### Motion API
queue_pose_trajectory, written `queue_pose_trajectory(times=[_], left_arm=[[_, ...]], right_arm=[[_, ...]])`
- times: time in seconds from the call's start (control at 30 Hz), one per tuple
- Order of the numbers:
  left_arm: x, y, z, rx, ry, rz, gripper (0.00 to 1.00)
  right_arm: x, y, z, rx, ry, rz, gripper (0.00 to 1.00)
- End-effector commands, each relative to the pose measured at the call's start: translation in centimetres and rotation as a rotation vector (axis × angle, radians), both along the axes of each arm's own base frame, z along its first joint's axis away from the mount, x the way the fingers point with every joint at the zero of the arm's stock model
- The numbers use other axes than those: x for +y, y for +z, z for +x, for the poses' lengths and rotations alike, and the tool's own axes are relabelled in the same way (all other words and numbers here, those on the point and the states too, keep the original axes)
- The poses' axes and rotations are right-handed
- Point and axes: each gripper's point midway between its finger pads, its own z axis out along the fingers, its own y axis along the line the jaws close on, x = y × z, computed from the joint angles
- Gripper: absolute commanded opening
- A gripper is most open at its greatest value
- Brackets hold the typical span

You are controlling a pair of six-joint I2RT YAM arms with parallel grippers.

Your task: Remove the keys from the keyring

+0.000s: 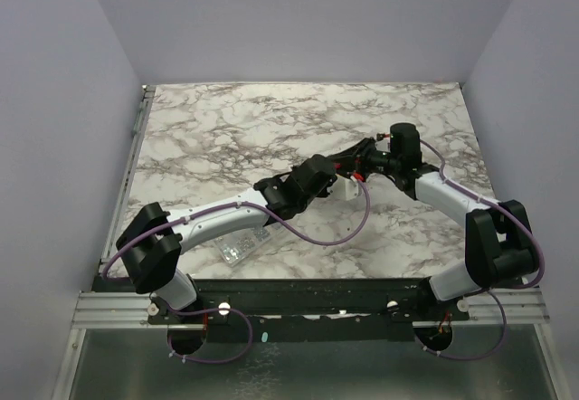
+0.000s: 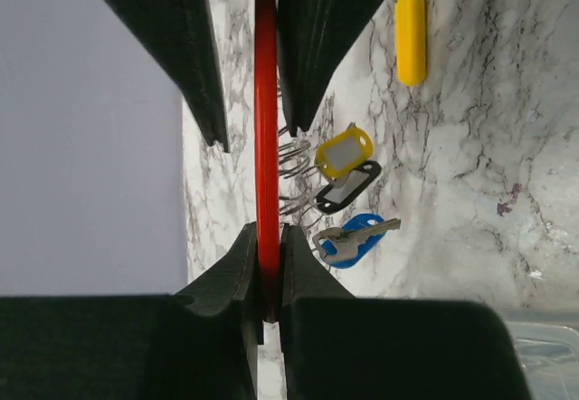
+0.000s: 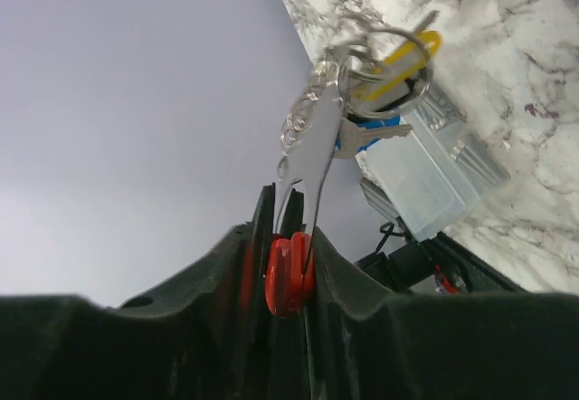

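ITEM: keyring [image 2: 265, 147], a red band joined to a grey metal piece [image 3: 312, 151]; it appeared raised off the marble surface [image 2: 470, 147], spanned between both arms

GRIP: the left fingers [image 2: 222, 287] were clenched on the red band, which ran edge-on straight through their gap. The right fingers [image 3: 357, 282] had the band's red end lodged between them; whether they pinched it or merely flanked it could not be told

ATTACHED: keys [image 2: 348, 192] with 3 tags (yellow, black, blue) on coiled wire rings just beside the left fingers, and out past the right fingertips at the far end of the metal piece. None was off yet

NEARBY: yellow screwdriver [image 2: 410, 24] beyond the left fingers; clear box [image 3: 434, 178] behind the keys

RISKS (judged):
- With a loose right hold, 1 pinch on a thin edge would carry everything, and the band could swivel or slip out, dropping the bunch
- The tags were small and crowded, so a finger could snag 2 at once
- Tugging the stiff coils could twist the band out of line
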Motion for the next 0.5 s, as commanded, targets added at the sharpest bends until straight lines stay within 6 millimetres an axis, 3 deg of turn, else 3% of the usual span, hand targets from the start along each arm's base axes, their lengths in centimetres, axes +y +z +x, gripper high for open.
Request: queue_pose_trajectory(times=[0.0, 0.17, 0.33, 0.47], left_arm=[[-0.6, 0.9, -0.8, 0.097, -0.002, -0.103, 0.0], [-0.7, 3.2, -0.4, 0.205, 0.004, -0.256, 0.0], [-0.6, 4.7, -0.2, 0.251, 0.007, -0.342, 0.0], [-0.1, 6.4, 0.3, 0.317, 0.026, -0.45, 0.0]], right_arm=[[-0.7, 2.5, 0.3, -0.134, 0.004, 0.046, 0.43], [-3.2, 4.9, 1.4, -0.293, -0.006, 0.081, 0.64], [-3.8, 5.8, 0.7, -0.405, 0.046, 0.056, 0.81], [-4.0, 7.9, 0.4, -0.589, 0.121, 0.014, 0.85]])
